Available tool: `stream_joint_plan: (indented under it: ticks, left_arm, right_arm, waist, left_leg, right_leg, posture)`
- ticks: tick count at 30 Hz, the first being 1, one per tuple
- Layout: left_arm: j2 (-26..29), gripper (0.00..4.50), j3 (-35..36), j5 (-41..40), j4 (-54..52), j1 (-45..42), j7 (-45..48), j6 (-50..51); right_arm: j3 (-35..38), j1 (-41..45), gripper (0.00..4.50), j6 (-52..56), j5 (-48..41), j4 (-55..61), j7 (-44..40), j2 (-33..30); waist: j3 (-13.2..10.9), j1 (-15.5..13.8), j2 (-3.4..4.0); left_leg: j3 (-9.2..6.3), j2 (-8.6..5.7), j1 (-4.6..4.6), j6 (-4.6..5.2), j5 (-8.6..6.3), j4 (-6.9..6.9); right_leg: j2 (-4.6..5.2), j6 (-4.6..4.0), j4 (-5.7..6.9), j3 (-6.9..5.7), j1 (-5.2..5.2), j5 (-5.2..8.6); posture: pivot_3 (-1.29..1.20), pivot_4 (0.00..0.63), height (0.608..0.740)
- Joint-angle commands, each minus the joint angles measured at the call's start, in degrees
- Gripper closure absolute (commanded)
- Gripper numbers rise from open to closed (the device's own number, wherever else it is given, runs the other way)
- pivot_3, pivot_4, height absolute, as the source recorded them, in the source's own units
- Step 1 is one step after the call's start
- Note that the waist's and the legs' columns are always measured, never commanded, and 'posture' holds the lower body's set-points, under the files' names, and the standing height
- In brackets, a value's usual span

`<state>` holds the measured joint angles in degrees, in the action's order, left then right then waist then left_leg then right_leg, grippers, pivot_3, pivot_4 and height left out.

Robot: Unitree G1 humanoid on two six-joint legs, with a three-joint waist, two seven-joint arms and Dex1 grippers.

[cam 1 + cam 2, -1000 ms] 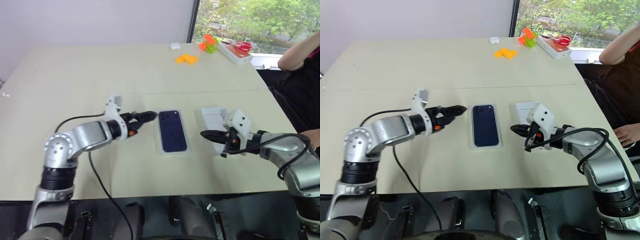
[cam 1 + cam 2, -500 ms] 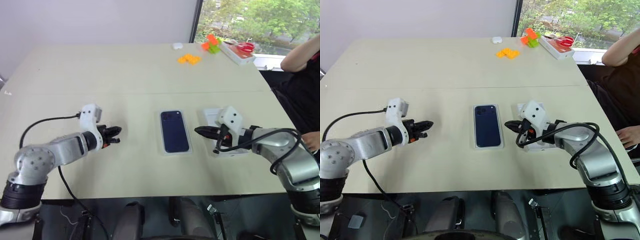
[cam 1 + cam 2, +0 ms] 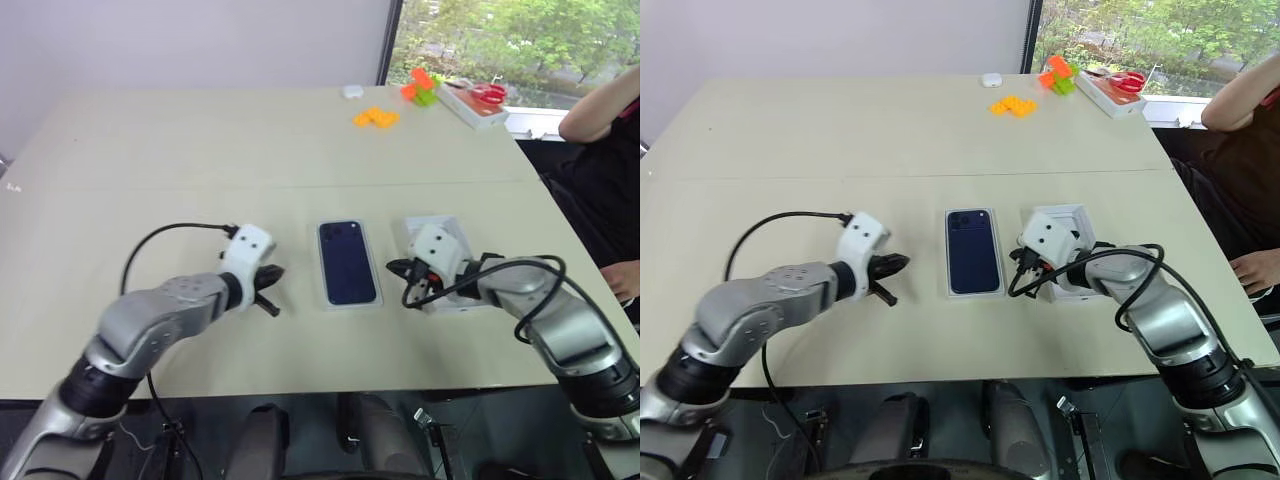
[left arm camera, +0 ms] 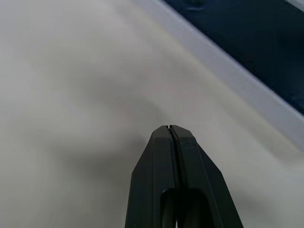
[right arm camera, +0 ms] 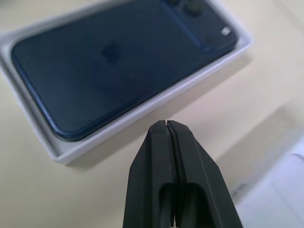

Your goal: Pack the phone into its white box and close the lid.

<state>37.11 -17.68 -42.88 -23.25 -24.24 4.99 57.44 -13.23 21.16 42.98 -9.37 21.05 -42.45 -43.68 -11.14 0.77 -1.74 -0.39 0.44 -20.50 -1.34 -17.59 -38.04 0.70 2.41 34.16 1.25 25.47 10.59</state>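
Table [image 3: 200, 140] bearing all. Lid [image 3: 455, 300] lying at 3 o'clock of white box [image 5: 142, 113], right arm partly covering it. Phone [image 3: 346, 263] sitting inside box. Left gripper [image 3: 270, 290] clenched empty at 9 o'clock; right gripper [image 5: 167, 124] clenched empty between box and lid. Risk: closed fingers nudging box or skidding lid instead of grasping.

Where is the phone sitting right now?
The phone lies camera side up inside the white box near the table's middle front, between the shut left gripper and shut right gripper, with the lid at its right.
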Motion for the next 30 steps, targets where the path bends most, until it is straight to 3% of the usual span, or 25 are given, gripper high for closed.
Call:
stream_joint_plan:
  ticks: [1, 15, 30]
  left_arm:
    - [-3.59, 4.44, -1.32, 3.67, 1.93, -2.30, 1.78, 1.58]
    - [-16.33, 4.44, 0.23, 4.09, 3.79, -4.56, 9.11, 10.08]
    - [-19.11, 4.44, 1.65, 4.43, 0.02, -3.63, 13.40, 17.01]
  right_arm:
    - [-1.78, 1.08, 4.50, 0.45, 2.56, -0.03, 1.01, 0.32]
    - [-1.85, -2.24, 4.50, 2.84, 0.26, 6.42, -1.77, 0.06]
    - [0.90, -6.93, 4.50, 4.04, -0.66, 10.58, -4.04, -3.13]
  waist:
    - [0.00, 0.07, 0.00]
    - [0.01, -0.12, 0.00]
    - [0.02, -0.01, -0.01]
  left_leg:
    - [0.01, 0.00, 0.00, 0.03, -0.02, 0.00]
    - [-0.03, 0.00, 0.03, 0.08, -0.04, -0.05]
    - [-0.04, -0.02, 0.07, 0.09, -0.04, -0.09]
  right_leg:
    - [0.00, 0.00, 0.00, 0.01, 0.00, 0.00]
    - [0.00, 0.02, 0.05, 0.00, -0.03, 0.00]
    - [-0.01, 0.05, 0.12, 0.01, -0.04, 0.02]
  posture:
    - [0.00, 0.150, 0.740]
    - [0.00, 0.150, 0.740]
    - [0.00, 0.150, 0.740]
